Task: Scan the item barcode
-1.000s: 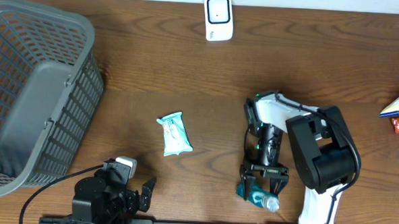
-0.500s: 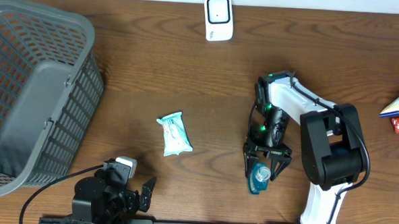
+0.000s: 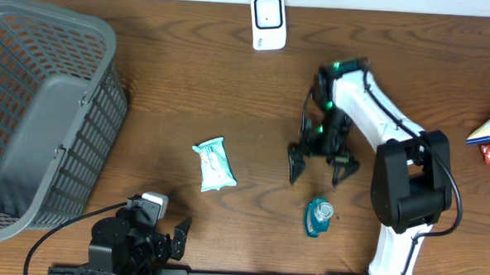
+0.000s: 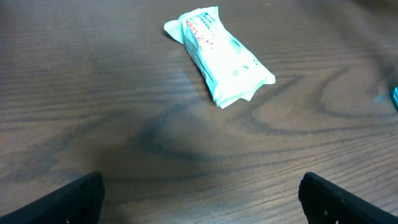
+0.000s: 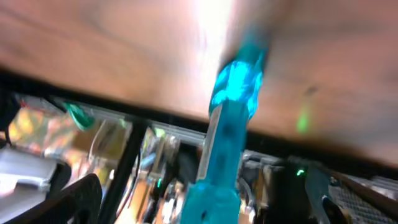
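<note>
teal bottle (image 3: 318, 218), grey basket (image 3: 101, 115), white scanner (image 3: 268, 22)

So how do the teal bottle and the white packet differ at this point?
The bottle is teal and see-through with a pale cap. The packet is a soft white wrapper with teal print. The bottle lies close to the open right tool. The packet lies nearer the middle of the table, ahead of the left arm's camera. Both rest on the wood and neither is gripped.
</note>
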Available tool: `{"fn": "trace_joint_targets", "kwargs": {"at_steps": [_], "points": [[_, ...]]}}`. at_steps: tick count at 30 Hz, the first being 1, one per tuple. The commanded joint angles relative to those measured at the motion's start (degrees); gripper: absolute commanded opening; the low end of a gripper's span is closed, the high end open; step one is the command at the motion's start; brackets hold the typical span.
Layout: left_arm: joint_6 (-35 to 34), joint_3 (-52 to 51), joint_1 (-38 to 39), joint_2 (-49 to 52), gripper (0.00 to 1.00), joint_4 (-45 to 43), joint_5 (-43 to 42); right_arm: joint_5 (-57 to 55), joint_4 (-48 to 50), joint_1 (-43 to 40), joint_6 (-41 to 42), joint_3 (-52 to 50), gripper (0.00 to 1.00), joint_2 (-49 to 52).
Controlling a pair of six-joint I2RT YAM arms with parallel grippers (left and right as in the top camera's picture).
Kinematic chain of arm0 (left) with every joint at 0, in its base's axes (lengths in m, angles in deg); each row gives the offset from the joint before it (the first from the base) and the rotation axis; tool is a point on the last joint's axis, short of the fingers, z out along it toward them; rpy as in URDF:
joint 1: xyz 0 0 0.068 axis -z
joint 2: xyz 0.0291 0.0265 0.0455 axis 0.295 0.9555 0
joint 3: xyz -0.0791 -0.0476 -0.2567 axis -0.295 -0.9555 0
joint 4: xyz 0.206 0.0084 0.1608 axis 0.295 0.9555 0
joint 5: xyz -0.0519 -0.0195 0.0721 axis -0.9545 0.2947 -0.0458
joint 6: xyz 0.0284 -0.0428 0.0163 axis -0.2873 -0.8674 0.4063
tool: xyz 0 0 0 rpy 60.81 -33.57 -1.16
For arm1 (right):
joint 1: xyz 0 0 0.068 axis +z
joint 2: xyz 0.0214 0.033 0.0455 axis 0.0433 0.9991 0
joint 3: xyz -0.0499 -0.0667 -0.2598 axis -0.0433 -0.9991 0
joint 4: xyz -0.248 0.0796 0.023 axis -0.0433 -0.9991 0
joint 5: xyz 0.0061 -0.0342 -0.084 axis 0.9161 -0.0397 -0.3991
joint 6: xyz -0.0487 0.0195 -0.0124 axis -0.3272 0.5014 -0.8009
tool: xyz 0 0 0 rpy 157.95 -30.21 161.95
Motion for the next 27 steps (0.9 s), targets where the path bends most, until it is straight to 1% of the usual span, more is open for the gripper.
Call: {"fn": "trace_joint_targets", "kwargs": {"at_steps": [1, 3, 5, 7, 9, 12, 15, 16, 17, 18, 20, 21, 22, 24, 27], "points": [[-0.09, 0.09, 0.02, -0.24, 0.99, 0.72, -0.26, -2.99, -0.13, -0.09, 4.63, 7.74, 0.99, -4.15], [-0.09, 0.09, 0.02, -0.24, 0.99, 0.72, -0.26, -3.28, -0.11, -0.09, 6.43, 10.47, 0.99, -8.24], [-0.09, 0.09, 0.02, -0.24, 0.99, 0.72, -0.26, -6.56, -0.04, -0.09, 9.53, 11.89, 0.99, -14.58], [-0.09, 0.09, 0.02, -0.24, 0.99, 0.72, -0.26, -13.90, 0.09, 0.04, 14.80, 11.85, 0.99, -21.44], [-0.09, 0.09, 0.02, -0.24, 0.99, 0.72, -0.26, -23.89, 0.28, 1.16, 22.34, 11.21, 0.99, -29.55], [-0.09, 0.09, 0.02, -0.24, 0.99, 0.72, -0.26, -28.79, 1.84, 4.57, 27.52, 8.35, 0.99, -40.15], [-0.09, 0.09, 0.02, -0.24, 0.99, 0.72, -0.26, -29.14, 4.50, 9.29, 35.36, 0.90, 0.99, -50.45], [-0.09, 0.09, 0.02, -0.24, 1.00, 0.72, -0.26, -29.11, 6.08, 11.02, 38.10, -2.97, 0.99, -53.70], [-0.09, 0.09, 0.02, -0.24, 0.99, 0.72, -0.26, -29.11, 6.99, 11.85, 39.21, -4.98, 0.99, -55.21], [-0.09, 0.09, 0.02, -0.24, 0.99, 0.72, -0.26, -29.11, 9.64, 13.86, 41.51, -10.43, 0.99, -58.53], [-0.09, 0.09, 0.04, -0.24, 0.99, 0.72, -0.26, -29.09, 14.71, 16.92, 43.47, -19.23, 0.99, -62.75], [-0.09, 0.09, 0.02, -0.24, 0.99, 0.72, -0.28, -29.09, 16.72, 18.08, 44.26, -22.49, 0.99, -63.95], [-0.09, 0.09, 0.02, -0.24, 0.99, 0.72, -0.26, -29.14, 20.87, 20.37, 45.53, -28.41, 0.99, -65.59], [-0.09, 0.09, 0.02, -0.24, 0.99, 0.72, -0.26, -29.83, 26.58, 23.52, 47.60, -35.12, 0.99, -66.07], [-0.09, 0.09, 0.02, -0.24, 0.99, 0.72, -0.28, -33.16, 29.11, 26.64, 52.30, -39.01, 0.99, -64.85]]}}
